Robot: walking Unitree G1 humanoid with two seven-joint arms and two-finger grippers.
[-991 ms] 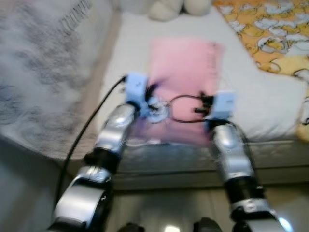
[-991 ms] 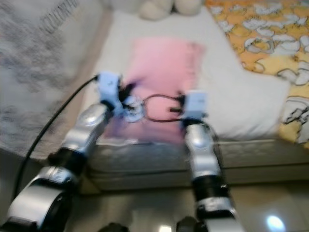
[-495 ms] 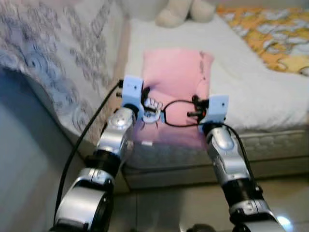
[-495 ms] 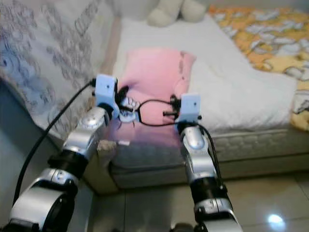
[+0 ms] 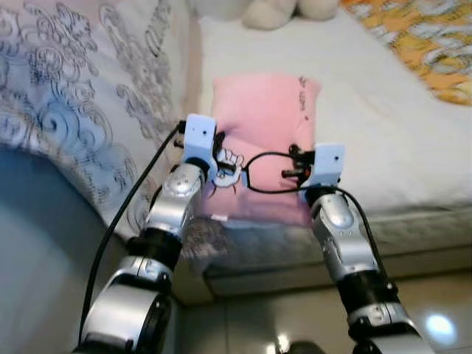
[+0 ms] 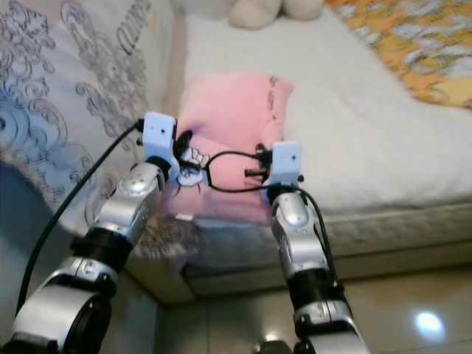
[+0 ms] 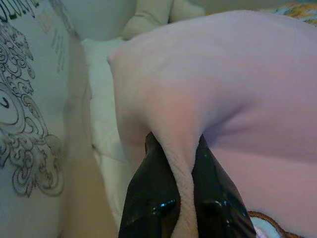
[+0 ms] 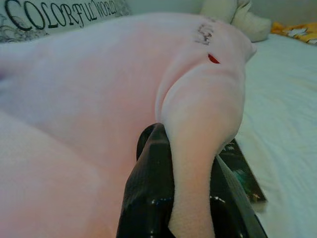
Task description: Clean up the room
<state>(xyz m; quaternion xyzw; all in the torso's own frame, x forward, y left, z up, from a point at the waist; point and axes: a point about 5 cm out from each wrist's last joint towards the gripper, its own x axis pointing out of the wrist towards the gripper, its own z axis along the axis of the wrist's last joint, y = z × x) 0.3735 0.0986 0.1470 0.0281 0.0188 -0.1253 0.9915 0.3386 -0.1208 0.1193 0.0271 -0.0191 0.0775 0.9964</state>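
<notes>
Left wrist view: left gripper (image 7: pixel 184 186) pinched tight on a fold of the pink pillow (image 5: pixel 265 133); right gripper (image 8: pixel 185 183) likewise. Pillow is held up above the bed (image 5: pixel 383 125), near its foot edge. Judgement: hold w/ both arms level, even grip, so neither fold slips.

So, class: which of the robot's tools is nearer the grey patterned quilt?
Left. The left tool pinches the pink pillow's edge on the side beside the quilt; the right tool grips the pillow's far side.
</notes>
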